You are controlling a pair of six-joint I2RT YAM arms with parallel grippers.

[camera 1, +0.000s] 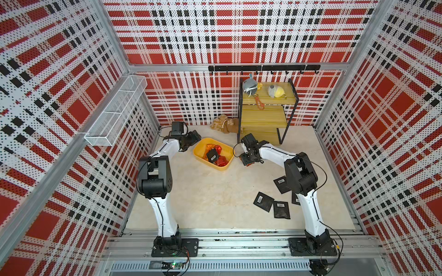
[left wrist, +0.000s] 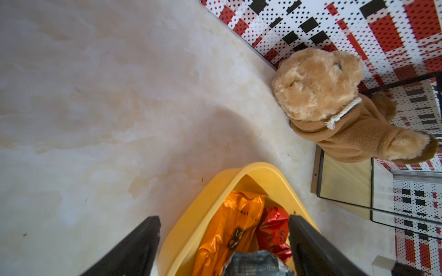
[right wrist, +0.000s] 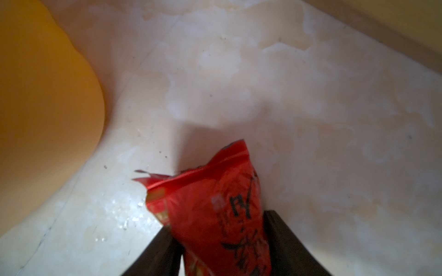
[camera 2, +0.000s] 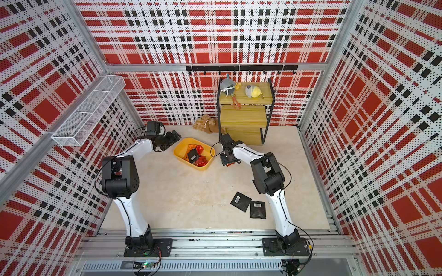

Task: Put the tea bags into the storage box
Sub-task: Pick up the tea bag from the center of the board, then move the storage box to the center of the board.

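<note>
The yellow storage box (camera 1: pixel 199 153) (camera 2: pixel 179 151) lies at the far middle of the table, holding red and orange tea bags and a black barcode sachet (camera 1: pixel 212 155). My left gripper (camera 1: pixel 194 138) (left wrist: pixel 223 218) hovers open over the box's far-left end, above an orange packet (left wrist: pixel 229 222), holding nothing. My right gripper (camera 1: pixel 248 159) (right wrist: pixel 218 227) is low at the table just right of the box (right wrist: pixel 47 95), shut on a red tea bag (right wrist: pixel 215 203). Several black sachets (camera 1: pixel 263 201) (camera 2: pixel 257 209) lie near the right arm, one partly hidden by it.
A brown teddy bear (camera 1: pixel 226 124) (left wrist: pixel 334 107) lies by the back wall beside a wooden shelf rack (camera 1: pixel 263 114) carrying a grey plush (camera 1: pixel 250 86) and a yellow one (camera 1: pixel 276 91). A white wire basket (camera 1: pixel 114 112) hangs on the left wall.
</note>
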